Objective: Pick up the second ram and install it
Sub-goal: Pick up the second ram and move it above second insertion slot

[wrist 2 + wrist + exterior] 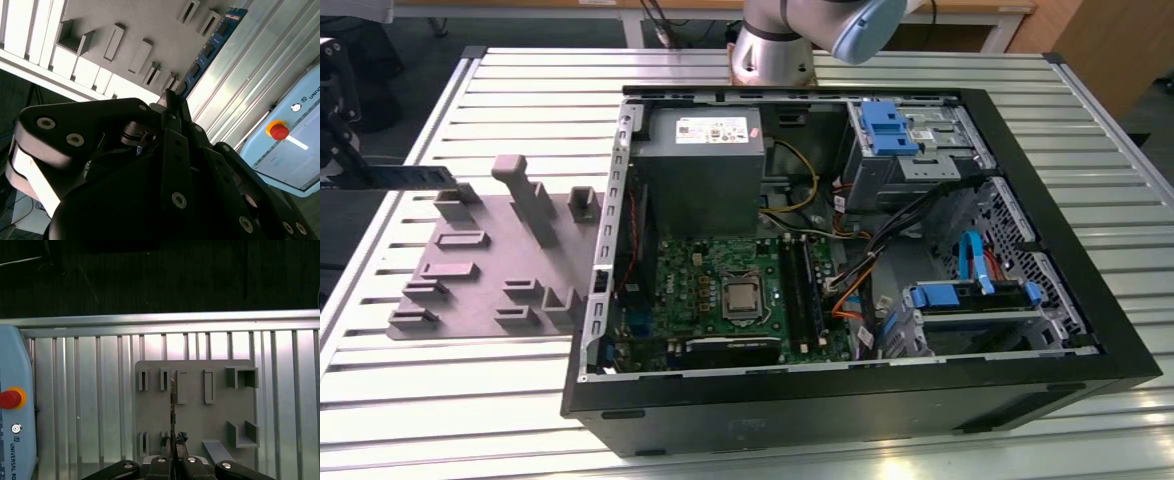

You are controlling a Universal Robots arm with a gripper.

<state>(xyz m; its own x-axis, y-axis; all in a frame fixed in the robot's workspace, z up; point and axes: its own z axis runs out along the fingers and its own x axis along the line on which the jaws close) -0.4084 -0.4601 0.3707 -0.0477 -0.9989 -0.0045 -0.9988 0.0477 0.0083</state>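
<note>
The second ram (403, 177) is a thin dark-blue stick held level above the table, over the far end of the grey slotted holder plate (480, 262), at the exterior view's left edge. My gripper (347, 170) is shut on one end of it. In the second wrist view the ram (212, 45) runs away from the gripper (172, 97), its black chips showing. In the first wrist view the ram (173, 405) appears edge-on above the holder plate (195, 412), pinched in the gripper (173, 445).
An open computer case (1067, 330) lies to the exterior view's right of the holder, with the green motherboard (700, 285) and its long memory slots (801, 290) inside. The arm's base (774, 50) stands behind the case. A pendant with a red button (10, 398) lies on the slatted table (454, 400).
</note>
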